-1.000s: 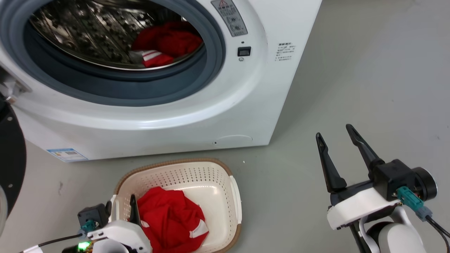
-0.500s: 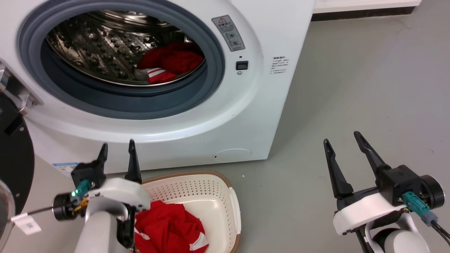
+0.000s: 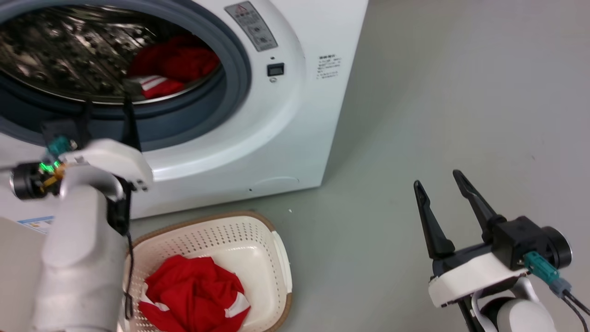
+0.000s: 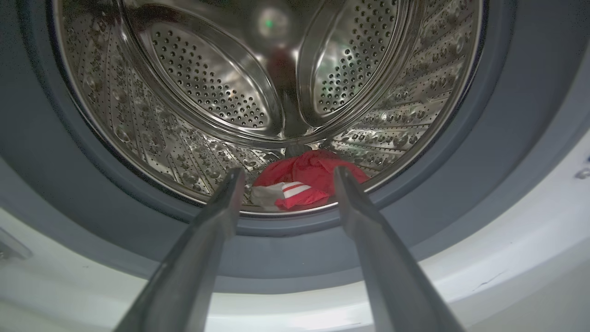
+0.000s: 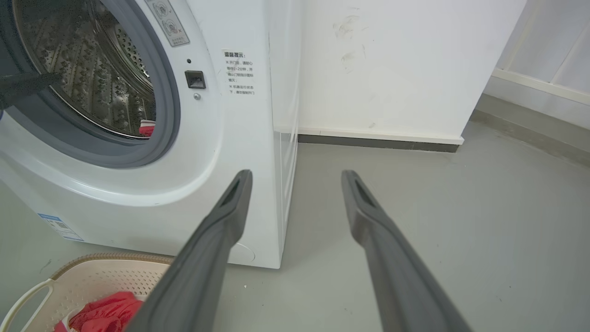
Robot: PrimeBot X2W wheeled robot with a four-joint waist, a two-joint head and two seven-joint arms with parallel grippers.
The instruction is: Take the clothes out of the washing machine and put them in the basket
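Observation:
The white washing machine [image 3: 276, 129] stands with its porthole uncovered. Red clothes [image 3: 175, 62] with white stripes lie low in the steel drum, seen straight ahead in the left wrist view as clothes [image 4: 313, 180]. My left gripper [image 3: 107, 103] is open and empty, raised in front of the grey porthole rim [image 4: 92, 193], outside the drum, its fingers framing the garment from a distance. The cream basket [image 3: 207, 219] sits on the floor before the washer with another red garment [image 3: 193, 290] in it. My right gripper [image 3: 437, 179] hovers open and empty over the floor at the right.
Grey floor [image 3: 438, 92] spreads out to the right of the washer. In the right wrist view a white wall with a dark baseboard [image 5: 378, 143] stands behind the machine. The basket's rim [image 5: 110, 258] shows at that view's lower left.
The left gripper has risen from over the basket to the porthole's lower rim, staying open. The head camera has shifted. The right arm has held still.

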